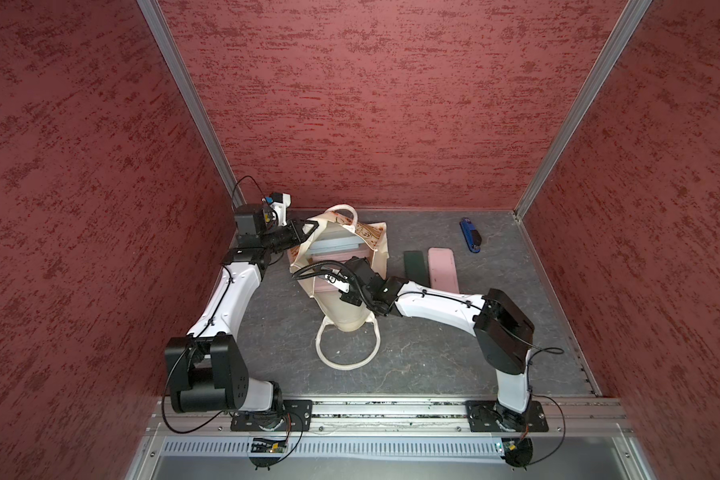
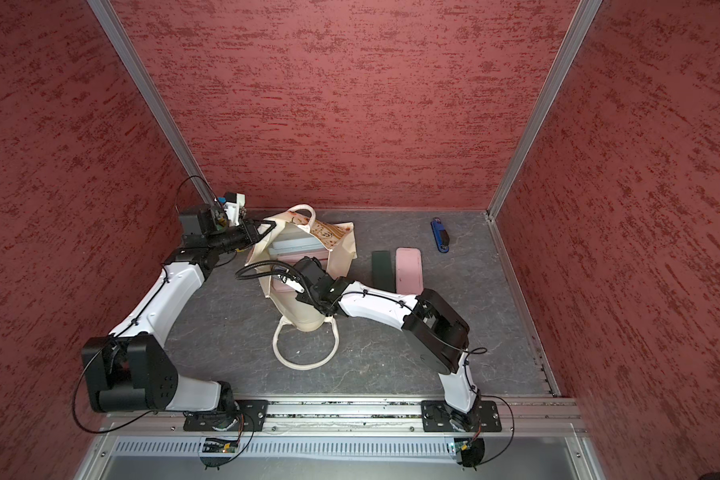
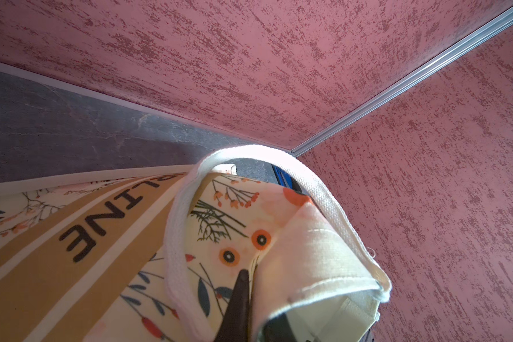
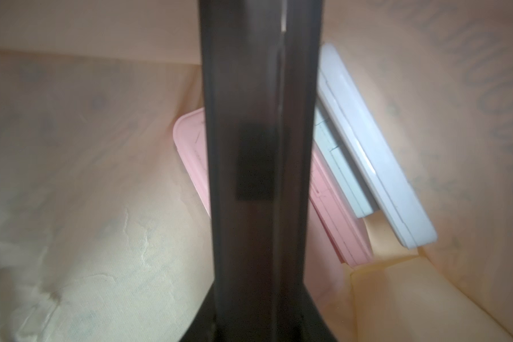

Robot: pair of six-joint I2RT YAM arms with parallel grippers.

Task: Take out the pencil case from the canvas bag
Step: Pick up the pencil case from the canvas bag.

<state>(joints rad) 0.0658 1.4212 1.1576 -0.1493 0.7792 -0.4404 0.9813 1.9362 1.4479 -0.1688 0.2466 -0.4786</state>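
The cream floral canvas bag [image 1: 344, 309] [image 2: 304, 311] lies on the grey table with its mouth facing up and toward the front. My left gripper [image 1: 306, 227] [image 3: 253, 284] is shut on the bag's rim beside a white handle [image 3: 323, 201], holding the mouth up. My right arm's wrist [image 1: 360, 274] reaches into the mouth. Inside, my right gripper [image 4: 256, 296] is shut on a dark, flat pencil case [image 4: 255, 118] that runs straight out from the jaws. Behind it lie a pink case [image 4: 190, 139] and a white case [image 4: 367, 148].
On the table right of the bag lie a dark green case [image 1: 415, 266], a pink case [image 1: 443, 270] and a blue stapler [image 1: 470, 236]. The bag's second handle loop [image 1: 348, 345] sprawls toward the front. Red walls enclose three sides.
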